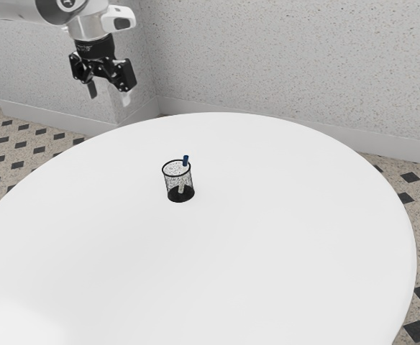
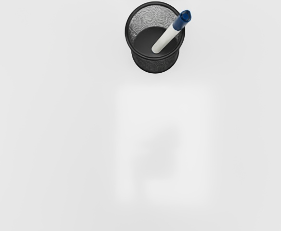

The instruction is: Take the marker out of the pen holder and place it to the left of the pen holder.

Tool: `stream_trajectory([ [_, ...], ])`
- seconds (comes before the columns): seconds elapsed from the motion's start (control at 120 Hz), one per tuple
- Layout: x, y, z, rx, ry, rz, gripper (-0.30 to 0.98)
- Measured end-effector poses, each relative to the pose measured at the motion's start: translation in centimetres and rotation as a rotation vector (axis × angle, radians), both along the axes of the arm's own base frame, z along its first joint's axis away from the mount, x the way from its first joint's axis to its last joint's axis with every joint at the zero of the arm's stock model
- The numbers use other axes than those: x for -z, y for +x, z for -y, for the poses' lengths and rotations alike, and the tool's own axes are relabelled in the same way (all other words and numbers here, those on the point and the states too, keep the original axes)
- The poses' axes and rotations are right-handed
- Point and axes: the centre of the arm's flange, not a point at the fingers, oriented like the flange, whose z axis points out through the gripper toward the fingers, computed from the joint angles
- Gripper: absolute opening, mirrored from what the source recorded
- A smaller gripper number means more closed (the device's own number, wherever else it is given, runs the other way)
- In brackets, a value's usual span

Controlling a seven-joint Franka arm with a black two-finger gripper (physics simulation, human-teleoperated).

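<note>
Up at the exterior view's upper left, my gripper [image 1: 108, 95] hangs in the air with its two fingers apart and nothing between them. The pen holder [image 1: 179, 184], a black mesh cup, stands upright on the table, lower than the gripper and toward the exterior view's right. In it leans the marker [image 1: 185, 161], its blue cap above the rim. The wrist view looks down into the pen holder [image 2: 155, 64], where the marker [image 2: 168, 37] has its white body inside and its blue-capped end resting over the rim.
The round white table [image 1: 267, 266] carries the pen holder near its middle. Speckled walls [image 1: 289, 57] with a pale baseboard rise behind it, and a patterned tile floor [image 1: 410, 177] lies around.
</note>
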Motion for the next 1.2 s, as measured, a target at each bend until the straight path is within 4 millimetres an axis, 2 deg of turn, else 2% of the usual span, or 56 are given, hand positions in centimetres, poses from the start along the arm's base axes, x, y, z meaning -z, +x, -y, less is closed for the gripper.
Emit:
stream_trajectory([
  [0.2, 0.4, 0.1, 1.0, 0.018, -0.002, -0.008, 0.69],
  [0.267, 1.3, 0.7, 3.3, 0.064, -0.001, -0.022, 0.69],
  [0.408, 6.4, 4.6, 8.5, 0.266, 0.061, -0.089, 0.69],
  [0.467, 7.8, 5.3, 10.2, 0.367, 0.109, -0.11, 0.69],
  [0.508, 9.2, 5.7, 12.9, 0.478, 0.162, -0.135, 0.69],
  [0.55, 10.4, 6.0, 14.0, 0.556, 0.198, -0.157, 0.69],
  [0.633, 11.5, 7.6, 13.4, 0.642, 0.215, -0.168, 0.69],
  [0.742, 15.2, 10.6, 12.9, 0.769, 0.208, -0.178, 0.69],
  [0.825, 16.7, 12.4, 12.8, 0.864, 0.206, -0.161, 0.69],
  [0.883, 17.6, 13.2, 12.8, 0.93, 0.207, -0.152, 0.69],
  [0.983, 20.6, 14.5, 12.0, 1.024, 0.224, -0.173, 0.68],
  [1.2, 24.7, 15.7, 10.9, 1.195, 0.276, -0.236, 0.69],
])
